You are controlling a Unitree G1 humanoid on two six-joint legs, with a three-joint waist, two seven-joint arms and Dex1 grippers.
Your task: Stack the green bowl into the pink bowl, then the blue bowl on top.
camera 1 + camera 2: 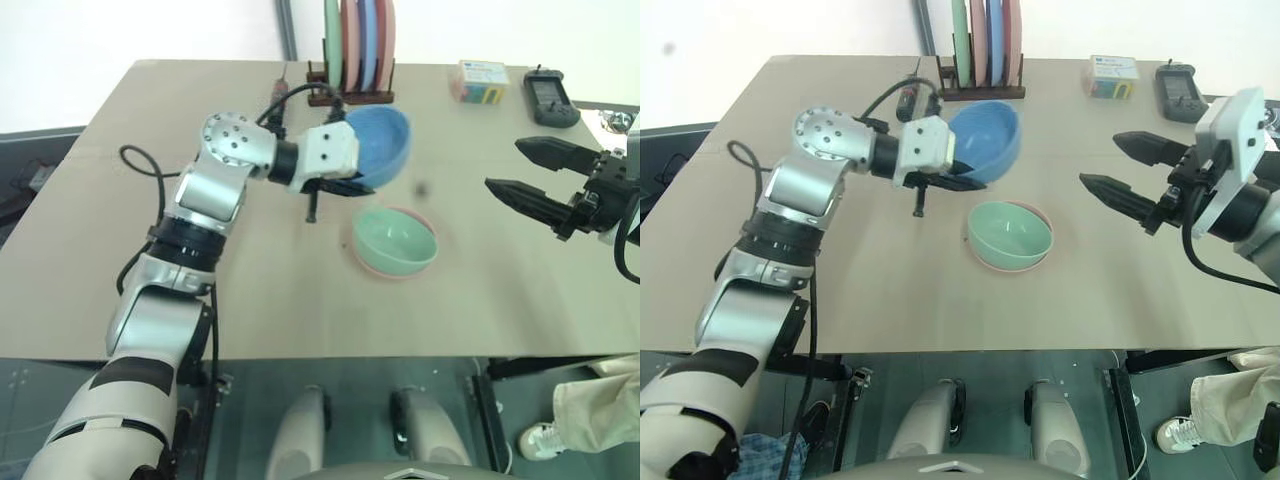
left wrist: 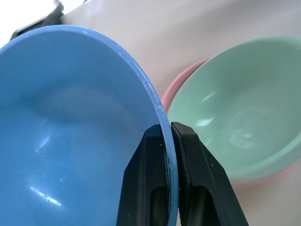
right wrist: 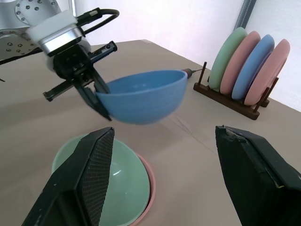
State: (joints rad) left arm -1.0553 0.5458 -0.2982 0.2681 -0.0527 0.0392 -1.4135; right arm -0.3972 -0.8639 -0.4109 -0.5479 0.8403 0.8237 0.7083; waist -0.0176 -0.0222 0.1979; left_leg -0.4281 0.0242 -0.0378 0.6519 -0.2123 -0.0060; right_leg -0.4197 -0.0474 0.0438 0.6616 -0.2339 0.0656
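On inspection I found the left gripper [image 2: 168, 141] pinching the rim of the blue bowl [image 1: 385, 140], one black finger inside the wall and one outside, pressed tight against the plastic. The bowl hung clear of the table [image 1: 140, 250], tilted with its opening turned partly toward the plate rack [image 1: 350, 95], and sat above and just beside the other two bowls. The green bowl [image 1: 395, 240] rested upright inside the pink bowl [image 1: 372, 267], of which I could see a thin salmon edge around the green rim. That pair stood on the table near its middle. The right gripper [image 1: 1120, 170] was held off to the right, well apart from the stack, its two fingers spread wide with nothing between them. The rack at the far edge held four upright plates: green, pink, blue and pink. A small coloured box [image 1: 480, 80] and a dark handheld device [image 1: 549, 97] lay near the far right corner.
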